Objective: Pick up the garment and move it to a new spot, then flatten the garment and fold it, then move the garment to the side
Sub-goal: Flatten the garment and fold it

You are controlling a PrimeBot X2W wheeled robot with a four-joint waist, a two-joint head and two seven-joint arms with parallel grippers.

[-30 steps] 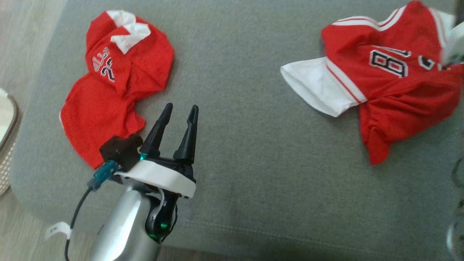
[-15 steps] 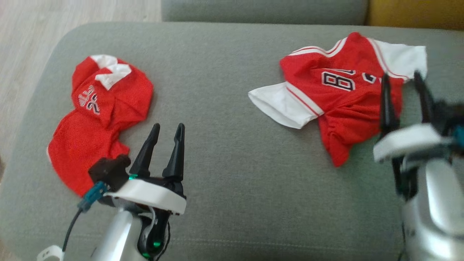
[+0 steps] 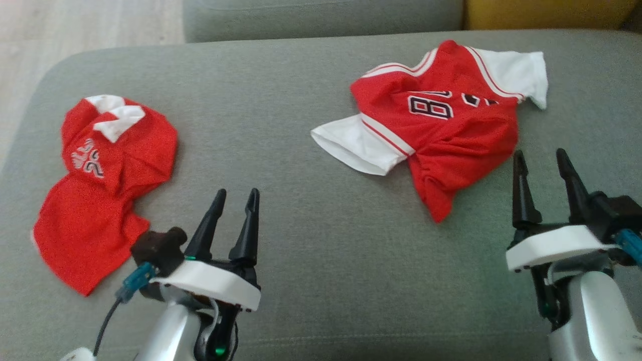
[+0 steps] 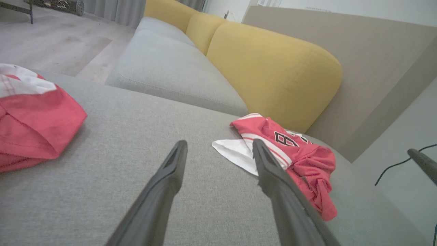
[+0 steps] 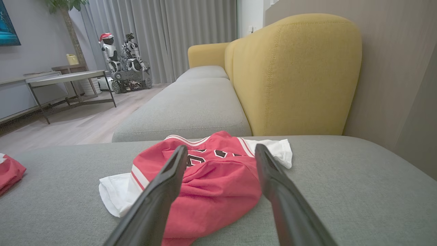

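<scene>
A red jersey with white sleeves and a black-and-white number lies crumpled on the grey cushion at the back right. It also appears as the jersey in the left wrist view and the jersey in the right wrist view. A second red garment with white patches lies bunched at the left, also seen as the red garment. My right gripper is open just in front of the jersey's lower right edge, holding nothing. My left gripper is open and empty above bare cushion, right of the second garment.
A yellow backrest rises behind the cushion on the right. A further grey seat continues beyond it. Wooden floor lies past the cushion's left edge. A low table and another robot stand far across the room.
The head camera has swung, bringing more of the cushion into view. My right gripper, earlier over the jersey's right part, has drawn back towards me and now sits clear of it. The left gripper has moved a little to the right.
</scene>
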